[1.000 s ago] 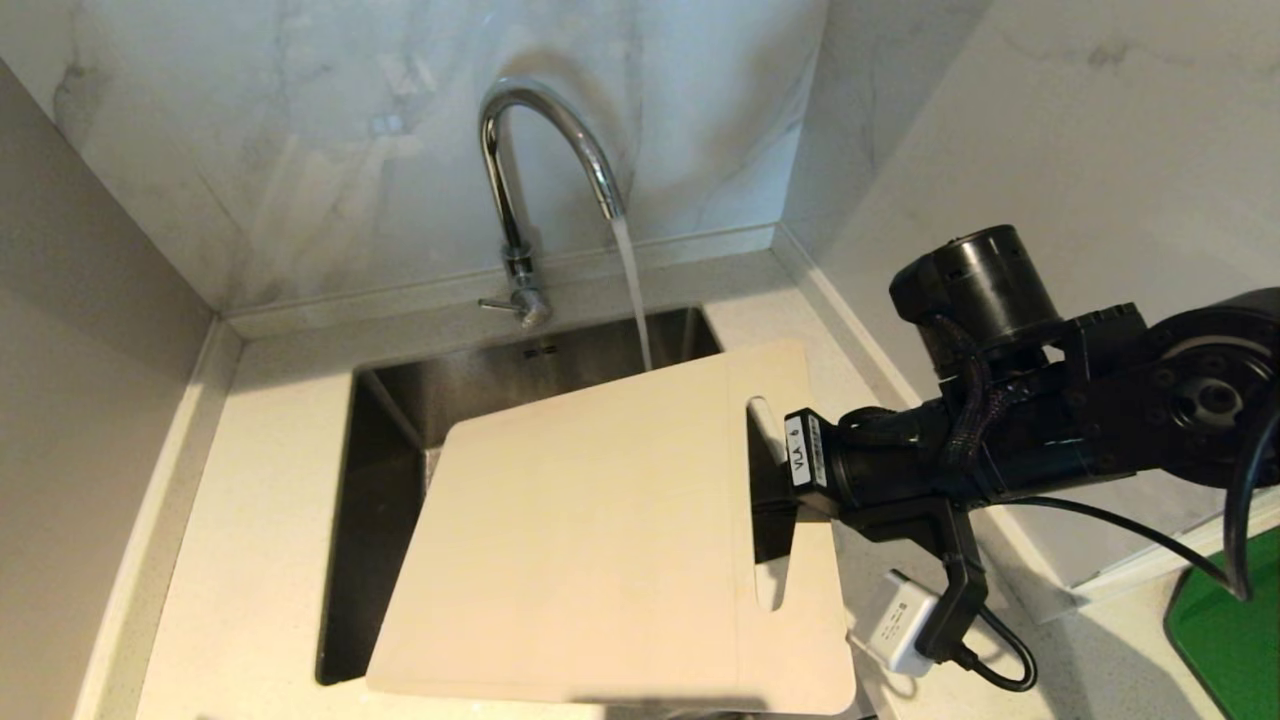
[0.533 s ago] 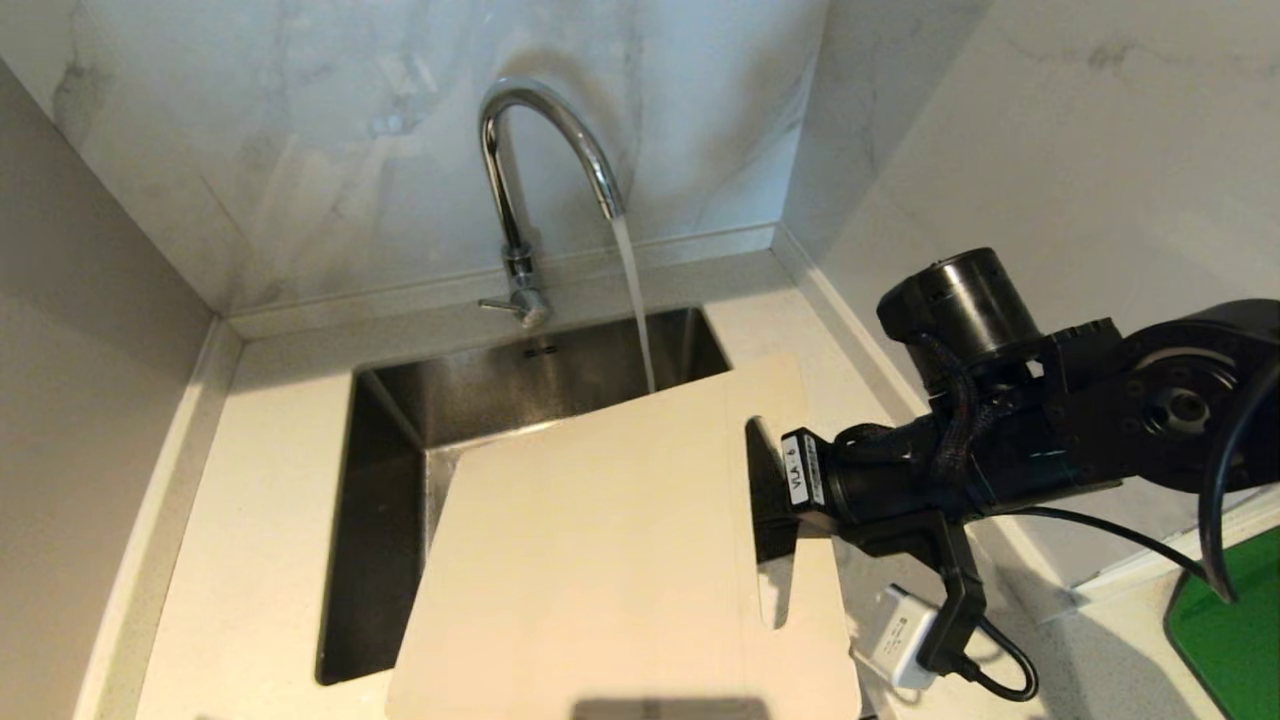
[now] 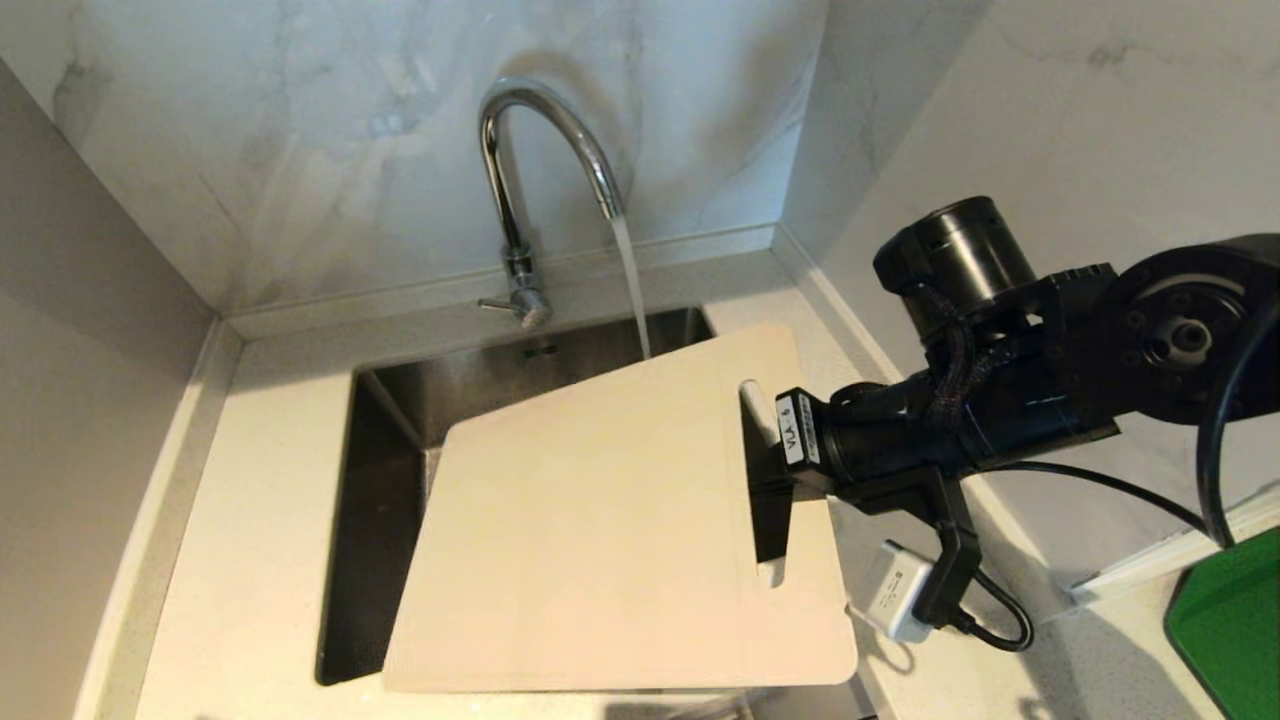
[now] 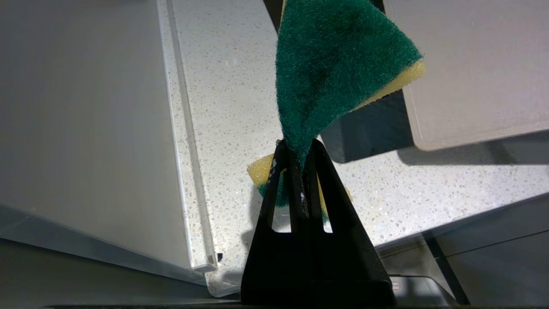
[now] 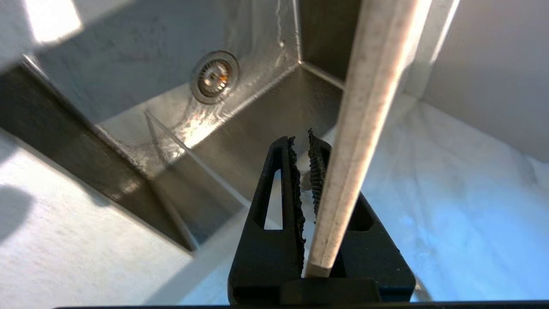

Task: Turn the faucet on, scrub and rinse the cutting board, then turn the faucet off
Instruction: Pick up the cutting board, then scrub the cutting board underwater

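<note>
In this marble corner, water falls from the faucet (image 3: pixel 545 150) into the steel sink (image 3: pixel 385 440). My right gripper (image 3: pixel 765 470) is clamped on the cutting board (image 3: pixel 600 530) at its slot; I'd tilt its far edge under the stream. My left gripper (image 4: pixel 300 150) is pinched shut on the green sponge (image 4: pixel 334 64), ready to scrub.

Right arm (image 3: pixel 1000 420): matte black throughout, stacked cylindrical housings, one round drum cap on top nearest the faucet (image 3: pixel 530 190). Braided black cable sleeve loops over the wrist. White label with dark print on the wrist face, reads something like "VLA 6". Small white box (image 3: pixel 893 604) on a black bracket under the wrist, thin black cable curling out. Big round joint disc with screw holes farthest from the faucet. Gripper fingers (image 5: pixel 281 180): black, triangular, slotted, ragged ribbed pads.
</note>
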### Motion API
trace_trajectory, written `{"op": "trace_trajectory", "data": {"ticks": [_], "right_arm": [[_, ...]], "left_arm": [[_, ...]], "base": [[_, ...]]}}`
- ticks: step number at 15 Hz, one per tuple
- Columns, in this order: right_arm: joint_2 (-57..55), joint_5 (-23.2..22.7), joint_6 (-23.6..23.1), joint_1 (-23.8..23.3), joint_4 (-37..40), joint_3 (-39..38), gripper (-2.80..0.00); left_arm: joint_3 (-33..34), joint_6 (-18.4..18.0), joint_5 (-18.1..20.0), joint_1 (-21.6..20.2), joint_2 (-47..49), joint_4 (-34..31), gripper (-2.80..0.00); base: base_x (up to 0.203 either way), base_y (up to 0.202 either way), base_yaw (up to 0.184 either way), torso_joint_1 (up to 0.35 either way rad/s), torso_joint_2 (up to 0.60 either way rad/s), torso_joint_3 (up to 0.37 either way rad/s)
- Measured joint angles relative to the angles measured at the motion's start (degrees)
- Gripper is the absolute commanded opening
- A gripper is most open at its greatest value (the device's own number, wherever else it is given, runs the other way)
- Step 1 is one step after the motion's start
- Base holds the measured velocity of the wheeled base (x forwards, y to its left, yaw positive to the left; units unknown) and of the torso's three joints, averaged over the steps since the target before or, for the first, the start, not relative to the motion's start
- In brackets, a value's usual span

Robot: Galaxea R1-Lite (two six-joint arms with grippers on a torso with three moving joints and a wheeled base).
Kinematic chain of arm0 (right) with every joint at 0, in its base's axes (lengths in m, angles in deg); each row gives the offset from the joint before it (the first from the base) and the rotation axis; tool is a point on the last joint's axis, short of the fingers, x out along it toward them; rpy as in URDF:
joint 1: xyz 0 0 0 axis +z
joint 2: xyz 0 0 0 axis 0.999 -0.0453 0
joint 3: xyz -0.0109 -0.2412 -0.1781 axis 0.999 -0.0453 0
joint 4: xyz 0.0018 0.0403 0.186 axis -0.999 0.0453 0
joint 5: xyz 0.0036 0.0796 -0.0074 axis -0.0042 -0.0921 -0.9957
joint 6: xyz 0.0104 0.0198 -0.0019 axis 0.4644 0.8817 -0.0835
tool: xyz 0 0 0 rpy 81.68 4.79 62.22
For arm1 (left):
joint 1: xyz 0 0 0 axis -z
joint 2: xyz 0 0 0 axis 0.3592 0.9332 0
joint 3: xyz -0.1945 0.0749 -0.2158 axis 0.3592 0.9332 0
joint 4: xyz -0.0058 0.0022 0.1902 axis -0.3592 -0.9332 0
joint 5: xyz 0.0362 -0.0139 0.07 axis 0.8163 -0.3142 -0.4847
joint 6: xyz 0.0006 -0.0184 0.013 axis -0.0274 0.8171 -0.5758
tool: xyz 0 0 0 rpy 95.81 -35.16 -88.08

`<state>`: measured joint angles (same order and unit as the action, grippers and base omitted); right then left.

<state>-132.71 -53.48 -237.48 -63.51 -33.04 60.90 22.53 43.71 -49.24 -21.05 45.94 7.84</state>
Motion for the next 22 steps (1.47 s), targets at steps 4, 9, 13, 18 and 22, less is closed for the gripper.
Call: {"op": "trace_trajectory", "data": {"ticks": [4,9,13,18,22], "right_arm": [[-3.4,0.3,-3.2,0.0,5.2,7.8,-2.8],[-8.4,0.3,-3.6,0.1,7.1,16.1,-2.8],[-11.8,0.3,-3.6,0.2,7.0,19.4,-2.8],[-14.9,0.1,-3.7,0.2,6.7,20.6,-2.8],[-17.6,-0.1,-3.7,0.0,6.8,22.4,-2.8]], "left_arm": [[0.0,0.0,0.0,0.0,0.0,0.0,-2.8],[0.0,0.0,0.0,0.0,0.0,0.0,-2.8],[0.0,0.0,0.0,0.0,0.0,0.0,-2.8],[0.0,0.0,0.0,0.0,0.0,0.0,-2.8],[0.0,0.0,0.0,0.0,0.0,0.0,-2.8]], "base": [[0.0,0.0,0.0,0.0,0.0,0.0],[0.0,0.0,0.0,0.0,0.0,0.0],[0.0,0.0,0.0,0.0,0.0,0.0],[0.0,0.0,0.0,0.0,0.0,0.0],[0.0,0.0,0.0,0.0,0.0,0.0]]}}
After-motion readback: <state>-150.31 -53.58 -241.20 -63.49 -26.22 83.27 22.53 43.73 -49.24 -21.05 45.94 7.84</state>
